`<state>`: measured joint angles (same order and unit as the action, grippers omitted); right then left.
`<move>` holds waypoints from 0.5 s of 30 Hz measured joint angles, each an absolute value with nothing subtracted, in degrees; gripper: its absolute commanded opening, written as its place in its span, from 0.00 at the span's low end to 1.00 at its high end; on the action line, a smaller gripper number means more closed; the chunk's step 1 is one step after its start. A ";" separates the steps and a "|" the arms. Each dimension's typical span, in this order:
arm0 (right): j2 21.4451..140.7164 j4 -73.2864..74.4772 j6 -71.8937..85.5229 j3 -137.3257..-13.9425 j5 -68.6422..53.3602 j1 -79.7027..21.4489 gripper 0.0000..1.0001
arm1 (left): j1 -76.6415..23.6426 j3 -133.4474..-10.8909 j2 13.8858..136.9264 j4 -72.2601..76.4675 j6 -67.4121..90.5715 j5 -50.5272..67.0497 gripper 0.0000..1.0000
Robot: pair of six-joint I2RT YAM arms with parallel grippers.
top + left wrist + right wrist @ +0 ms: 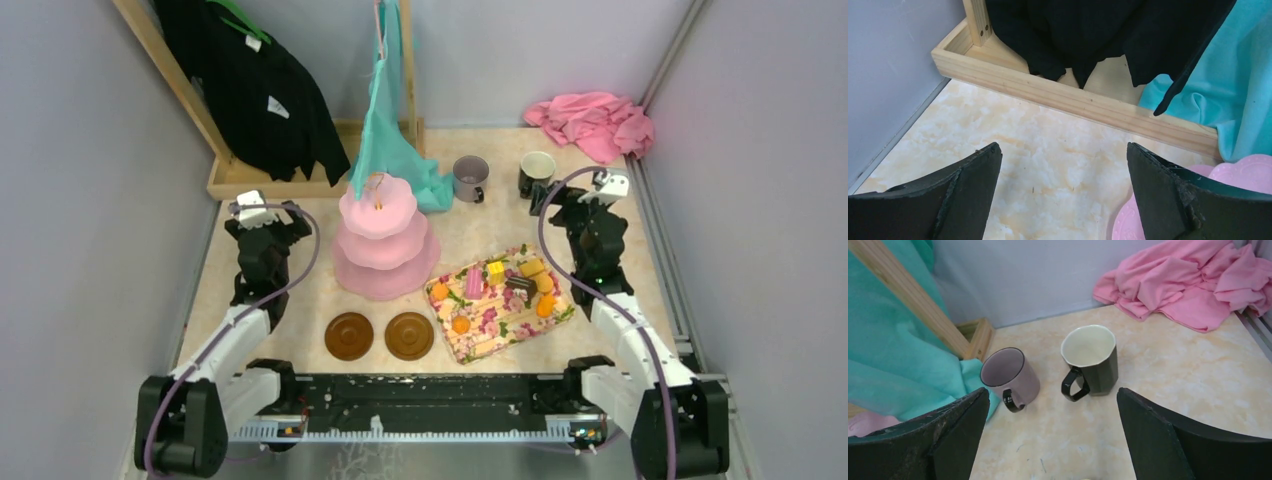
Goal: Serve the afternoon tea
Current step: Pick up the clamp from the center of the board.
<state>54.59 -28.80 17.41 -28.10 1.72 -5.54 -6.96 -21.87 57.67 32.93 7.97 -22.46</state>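
The left hand (1063, 150) and right hand (1053, 390) both gape wide, holding nothing. Small toy cakes (495, 270) lie on a flowered tray (485, 337) beside the pink three-tier scalloped stand (385, 245). Hanging teal fabric (893, 340) crowds, perhaps touches, the grey mug (1013, 377) by the black white-lined mug (1095, 362).

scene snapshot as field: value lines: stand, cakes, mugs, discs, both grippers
stand: pink three-tier stand, upright, left of centre, tiers bare
cakes: toy cakes all on floral tray, right of the stand
mugs: grey mug and black mug, upright at the back, apart
discs: two brown discs, flat, in front of the stand
left gripper: open, empty, left of the stand
right gripper: open, empty, facing the mugs
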 measured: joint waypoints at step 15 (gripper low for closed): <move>56.69 -41.34 26.55 -32.62 -0.62 -11.33 0.70 | -6.96 -27.09 51.40 20.78 15.59 -19.44 0.99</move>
<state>56.69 -41.34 26.55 -32.62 -0.62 -11.33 -6.96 -27.09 51.40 20.78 15.59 -19.44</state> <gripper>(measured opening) 0.724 0.995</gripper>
